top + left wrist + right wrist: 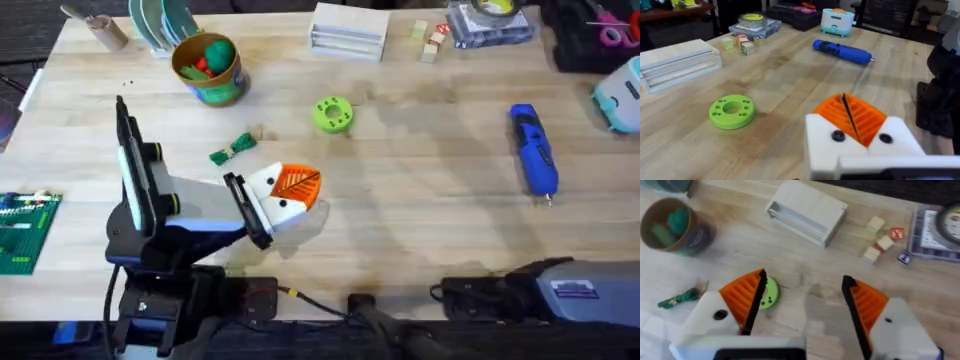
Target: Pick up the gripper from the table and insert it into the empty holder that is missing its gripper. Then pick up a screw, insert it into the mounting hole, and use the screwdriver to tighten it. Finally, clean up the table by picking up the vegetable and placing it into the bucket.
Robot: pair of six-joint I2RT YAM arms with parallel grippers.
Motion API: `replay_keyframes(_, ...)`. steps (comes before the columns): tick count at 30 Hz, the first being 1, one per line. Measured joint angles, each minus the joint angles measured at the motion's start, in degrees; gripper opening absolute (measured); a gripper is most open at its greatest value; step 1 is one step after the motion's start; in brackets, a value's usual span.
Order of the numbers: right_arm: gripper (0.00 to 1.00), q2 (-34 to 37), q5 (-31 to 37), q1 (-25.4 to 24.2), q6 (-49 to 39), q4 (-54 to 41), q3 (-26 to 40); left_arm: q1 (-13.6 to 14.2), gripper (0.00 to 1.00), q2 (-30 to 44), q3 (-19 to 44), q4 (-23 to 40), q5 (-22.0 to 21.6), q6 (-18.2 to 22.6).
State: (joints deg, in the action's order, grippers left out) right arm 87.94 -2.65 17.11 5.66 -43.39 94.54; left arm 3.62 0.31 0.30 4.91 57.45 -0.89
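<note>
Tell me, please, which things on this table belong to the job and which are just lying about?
Job: blue screwdriver, green vegetable, bucket.
Lying about: lime-green ring, white box, small blocks.

So the extras on the table [420, 200]: a lime-green ring [333, 114] sat just past the left fingers [296, 184], nothing between them but bare wood. Way beyond that, along the far edge, there was a white flat box [348, 29], then a few little wooden cubes [430, 40], then a tape roll [494, 8] on top of a clear case [488, 28]. Far off to the fingers' right stood a pale-blue toy toaster [838, 21]. Back behind the fingers on the left edge lay a green brick baseplate [25, 230]. Up in the far left corner were some stacked plates [160, 22] and a tan cup [105, 30], well apart from the fingers.
</note>
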Motion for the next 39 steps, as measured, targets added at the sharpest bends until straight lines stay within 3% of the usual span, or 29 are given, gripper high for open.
replay_keyframes(10, 0.993, -12.42, -0.02, -20.60, 0.26, -8.74, 0.02, 0.00, 0.017, -0.01, 0.00, 0.00, 0.00, 0.53)
replay_keyframes(16, 0.991, -17.22, -0.85, -34.25, -1.10, -15.95, -0.13, 0.00, 0.017, 0.01, 0.00, 0.00, 0.00, 3.41)
replay_keyframes(23, 0.992, -20.28, -7.45, -47.41, -4.86, -15.46, -9.12, 0.00, 0.017, -0.01, 0.00, 0.01, 0.00, 4.88)
replay_keyframes(30, 0.992, -19.22, -9.19, -51.32, -13.03, -11.56, -17.71, 0.00, 0.016, 0.00, 0.00, 0.02, 0.00, 5.05)
replay_keyframes(39, 0.991, -12.06, -8.99, -51.42, -21.31, -9.41, -18.32, 0.00, 0.016, 0.01, 0.02, 0.28, 0.22, 5.18)
